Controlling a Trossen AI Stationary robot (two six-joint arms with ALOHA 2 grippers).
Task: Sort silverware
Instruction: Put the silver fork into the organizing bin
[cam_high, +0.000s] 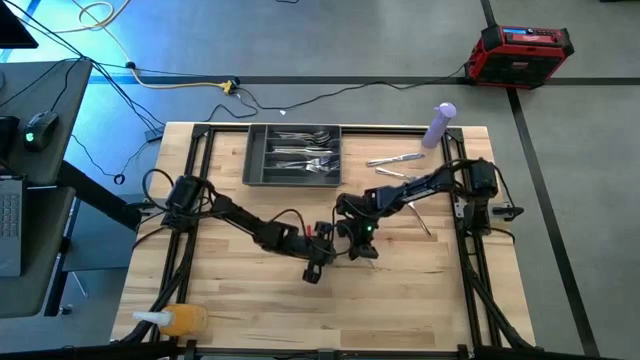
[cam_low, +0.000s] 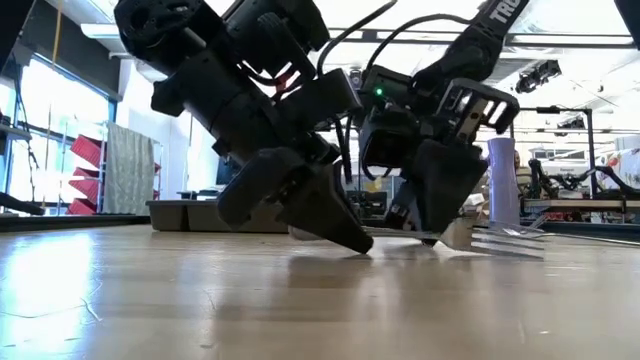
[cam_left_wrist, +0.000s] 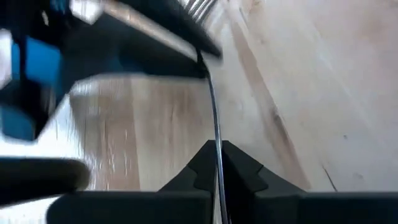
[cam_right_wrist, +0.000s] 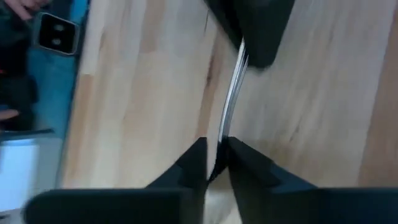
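Silverware, high view: several pieces lie in the grey tray (cam_high: 262, 165) at the far middle of the tabletop (cam_high: 230, 290); loose pieces (cam_high: 395, 159) lie right of the tray, near a purple bottle (cam_high: 438, 125) at the far right edge. Left end effector (cam_high: 316, 268) and right end effector (cam_high: 358, 247) meet just beside each other near the tabletop centre. An orange-filled bottle (cam_high: 180, 319) lies at the near left corner. A red case (cam_high: 520, 52) sits on the floor beyond the tabletop.

Low view: both end effectors tilt down to the wood, tips close together. A fork (cam_low: 490, 238) is held just above the tabletop with its tines just past the right end effector (cam_low: 432, 228), which touches its handle. Left end effector (cam_low: 335, 228) tip rests on the wood. Tray (cam_low: 195, 215) visible behind; purple bottle (cam_low: 503, 182) upright behind the fork.

Left wrist view: left end effector (cam_left_wrist: 217, 163) narrow, its fingers (cam_left_wrist: 244, 167) closed on a thin metal edge that runs forward to the other arm's finger; fork tines (cam_left_wrist: 200, 7) show past that.

Right wrist view: right end effector (cam_right_wrist: 216, 158) narrow, fingers (cam_right_wrist: 247, 163) pinching the same slim metal piece (cam_right_wrist: 235, 84), whose far end meets the opposite dark finger.
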